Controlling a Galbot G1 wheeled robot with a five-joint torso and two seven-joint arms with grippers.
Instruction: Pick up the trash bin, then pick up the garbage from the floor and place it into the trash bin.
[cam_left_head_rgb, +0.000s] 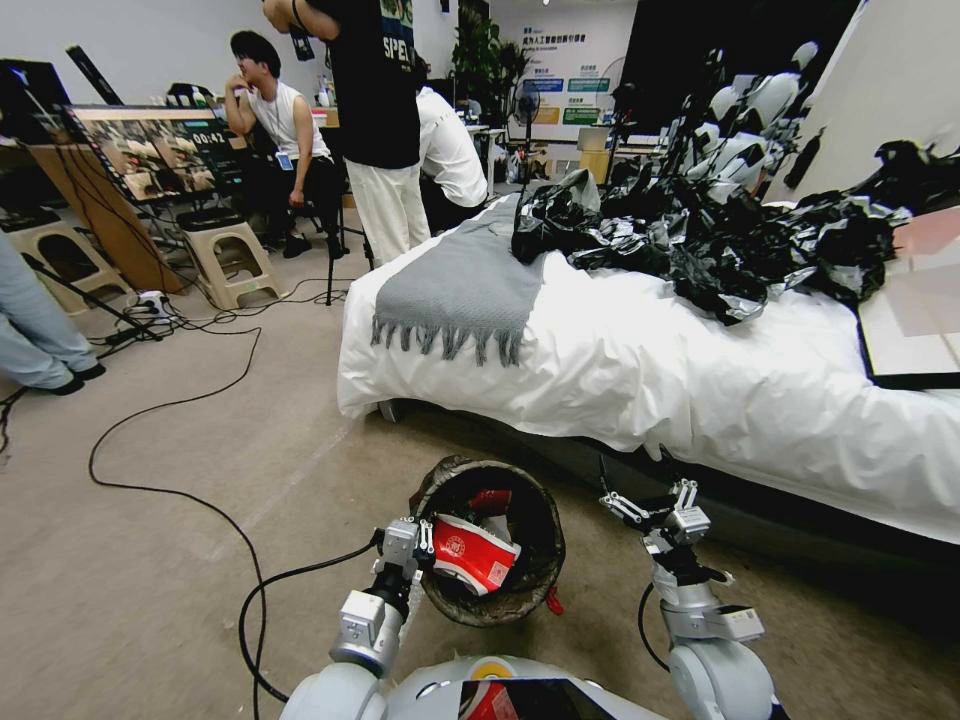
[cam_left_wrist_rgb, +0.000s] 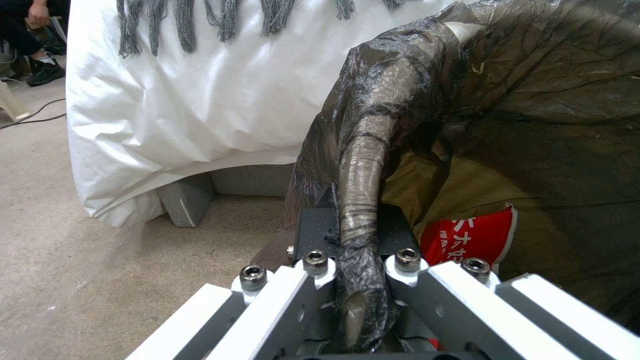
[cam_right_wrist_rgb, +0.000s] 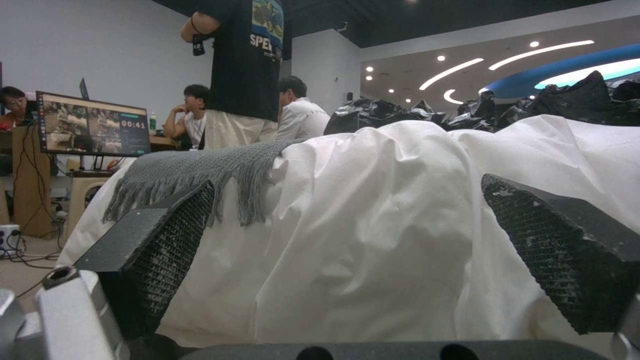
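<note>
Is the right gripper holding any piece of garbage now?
No. The right gripper has its jaws wide apart with nothing between them, facing the white bed sheet.

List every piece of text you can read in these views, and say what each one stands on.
"00:42": dark monitor screen in the head view.
"00:41": same screen in the right wrist view.
"SPE", cut off: standing person's black T-shirt.
White characters on the red-and-white paper wrapper in the bag-lined round bin: unreadable.
Wall signs: too small.

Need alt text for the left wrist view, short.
The left gripper is clamped on the bag-lined rim of the trash bin, with a red-and-white wrapper inside. Behind hangs a white bed sheet with a grey fringed blanket over beige floor.
</note>
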